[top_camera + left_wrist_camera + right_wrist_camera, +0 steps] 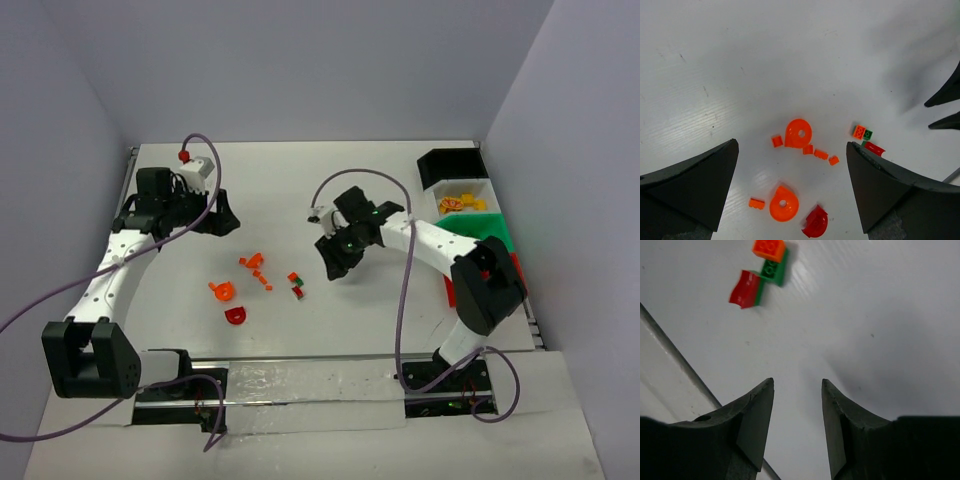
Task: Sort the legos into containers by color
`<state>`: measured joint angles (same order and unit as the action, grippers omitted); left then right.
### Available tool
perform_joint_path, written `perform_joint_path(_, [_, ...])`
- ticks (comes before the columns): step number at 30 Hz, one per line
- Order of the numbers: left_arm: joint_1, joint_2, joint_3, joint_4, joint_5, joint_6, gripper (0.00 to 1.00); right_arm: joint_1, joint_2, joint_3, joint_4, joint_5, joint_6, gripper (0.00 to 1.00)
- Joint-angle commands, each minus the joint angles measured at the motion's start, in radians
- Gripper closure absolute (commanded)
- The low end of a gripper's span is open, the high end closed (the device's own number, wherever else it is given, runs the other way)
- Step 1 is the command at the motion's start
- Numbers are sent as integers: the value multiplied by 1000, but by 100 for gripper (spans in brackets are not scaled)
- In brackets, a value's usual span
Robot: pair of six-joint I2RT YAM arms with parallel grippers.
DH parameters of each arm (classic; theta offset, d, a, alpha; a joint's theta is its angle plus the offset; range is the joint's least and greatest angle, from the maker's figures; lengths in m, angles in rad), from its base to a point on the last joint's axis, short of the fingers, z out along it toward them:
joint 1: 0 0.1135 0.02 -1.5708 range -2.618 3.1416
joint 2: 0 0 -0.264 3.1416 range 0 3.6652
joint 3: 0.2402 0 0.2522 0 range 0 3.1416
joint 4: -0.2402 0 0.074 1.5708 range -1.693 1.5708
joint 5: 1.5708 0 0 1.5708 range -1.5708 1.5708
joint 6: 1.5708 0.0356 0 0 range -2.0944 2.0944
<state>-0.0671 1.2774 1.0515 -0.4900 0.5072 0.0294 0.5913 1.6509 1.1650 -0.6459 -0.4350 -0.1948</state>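
Observation:
Several orange legos lie mid-table, among them two round pieces (797,132) (783,203) and small bricks (820,154). A red curved lego (815,222) lies nearest the arm bases. An orange brick (769,247), a green one (774,267) and a red bit (744,288) sit together. My left gripper (791,144) (222,218) hangs open and wide above the orange group, holding nothing. My right gripper (797,382) (333,265) is open and empty, just right of the orange, green and red cluster (296,285). The containers stand at the right: black (450,160), white (440,195), green (495,235), red (515,268).
The white bin holds yellow and orange bits (458,204). Grey walls close the table at the back and on both sides. Purple cables (404,300) loop from both arms. A metal rail (300,385) runs along the near edge between the arm bases.

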Motion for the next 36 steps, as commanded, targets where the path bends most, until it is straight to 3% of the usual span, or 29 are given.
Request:
perform_joint_path(1, [7, -20, 8, 13, 27, -20, 1, 89, 66, 96, 40, 9, 64, 51])
perform_joint_path(9, [7, -30, -11, 8, 18, -20, 1, 213, 168, 197, -54, 33, 147, 50])
perform_joint_path(18, [7, -34, -24, 13, 11, -20, 1, 304, 237, 256, -97, 97, 180, 58])
perform_joint_path(28, [7, -49, -45, 19, 4, -19, 1, 322, 326, 328, -112, 201, 226, 49])
perform_joint_path(36, [7, -53, -51, 19, -2, -16, 1, 322, 358, 360, -110, 214, 235, 48])
